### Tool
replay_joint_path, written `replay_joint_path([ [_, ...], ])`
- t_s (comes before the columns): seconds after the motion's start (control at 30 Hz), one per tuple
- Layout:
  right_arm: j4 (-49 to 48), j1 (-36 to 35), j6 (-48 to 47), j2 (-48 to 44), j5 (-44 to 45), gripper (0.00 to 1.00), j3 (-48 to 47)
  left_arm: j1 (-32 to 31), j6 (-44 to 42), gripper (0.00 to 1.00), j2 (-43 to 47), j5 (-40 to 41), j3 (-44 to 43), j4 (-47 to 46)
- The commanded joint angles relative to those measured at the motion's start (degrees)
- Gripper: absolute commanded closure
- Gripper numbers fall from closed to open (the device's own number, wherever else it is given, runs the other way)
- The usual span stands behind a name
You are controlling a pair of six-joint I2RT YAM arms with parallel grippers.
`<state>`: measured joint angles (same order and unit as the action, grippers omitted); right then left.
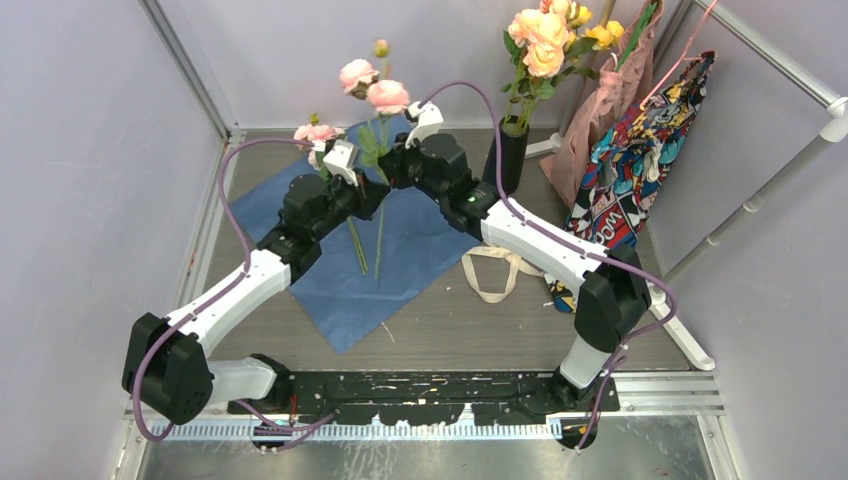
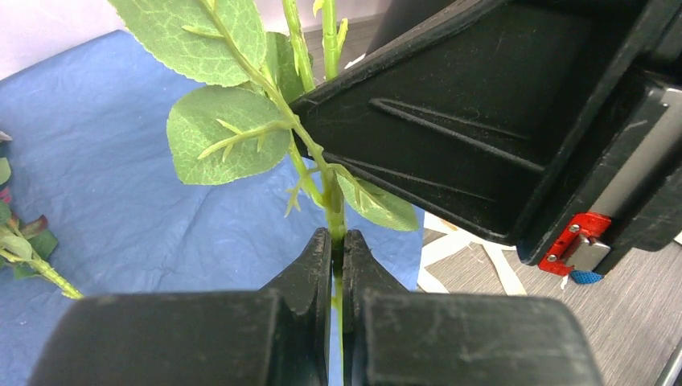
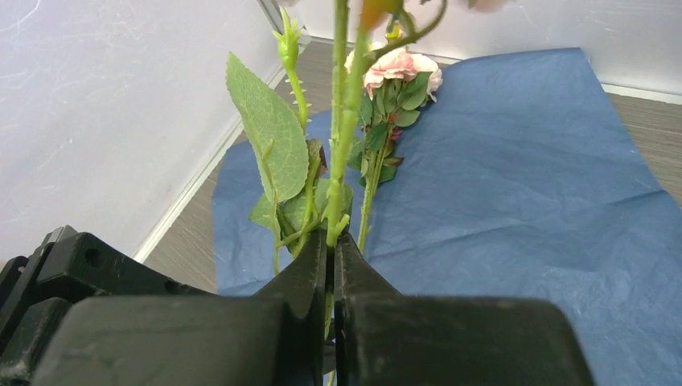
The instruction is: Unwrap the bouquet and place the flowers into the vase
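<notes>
- Flowers (image 1: 388,95): pale pink blooms on thin green stems with small leaves, held upright above the middle of the blue paper (image 1: 330,290). One stem end hung below the grippers, over the paper.
- Left gripper (image 2: 338,241): jaws pinched tight on one green stem, just under a cluster of leaves.
- Right gripper (image 3: 331,241): jaws closed the same way on a green stem, with a long leaf beside it. Could not tell whether it was the same stem.
- Room: the two grippers almost met. In the left wrist view, the right gripper's black housing sat just beside the left fingertips.
- More pink roses (image 3: 398,63) lay flat on the paper, toward the left wall (image 1: 100,150).
- Paper: unfolded, flat and creased, its left edge near that wall.
- Vase (image 1: 510,160): black and upright, just off the paper's far right corner and near the right wrist. It held peach and yellow blooms (image 1: 545,45).
- Right of the vase, a pink bag (image 1: 600,110) and a patterned bag (image 1: 640,160) leaned by the right wall.
- A cream strap loop (image 1: 492,272) lay at the paper's right edge.
</notes>
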<state>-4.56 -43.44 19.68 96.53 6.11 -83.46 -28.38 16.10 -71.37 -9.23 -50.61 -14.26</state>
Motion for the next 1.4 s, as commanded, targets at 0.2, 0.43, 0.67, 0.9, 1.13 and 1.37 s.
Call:
replay_joint_path([
  [0.2,1.6,0.8,-6.9,-2.4,6.3,0.99,-4.6,-0.3,0.5,0.27,2.5,-1.4,-1.4,-2.9],
  [0.43,6.4,2.4,-18.9,-3.4,14.1,0.99,-13.9,-1.0,5.7,0.06,8.3,-2.3,3.6,-2.9],
  [0.67,6.2,9.6,-33.0,0.0,14.3,0.99,-27.0,-1.2,5.0,0.06,13.7,2.7,11.2,-0.3],
  [0.9,7.6,16.7,-38.7,6.2,12.7,0.99,-40.6,-1.2,3.2,0.06,13.2,3.8,12.4,1.2],
  [1.13,11.3,22.3,-37.9,11.8,11.1,0.99,-49.2,-1.2,2.8,0.06,12.3,4.3,12.6,1.1],
  [1.37,11.8,27.3,-37.2,17.8,7.5,0.99,-54.9,-1.2,2.8,0.06,10.7,4.5,11.9,0.6],
])
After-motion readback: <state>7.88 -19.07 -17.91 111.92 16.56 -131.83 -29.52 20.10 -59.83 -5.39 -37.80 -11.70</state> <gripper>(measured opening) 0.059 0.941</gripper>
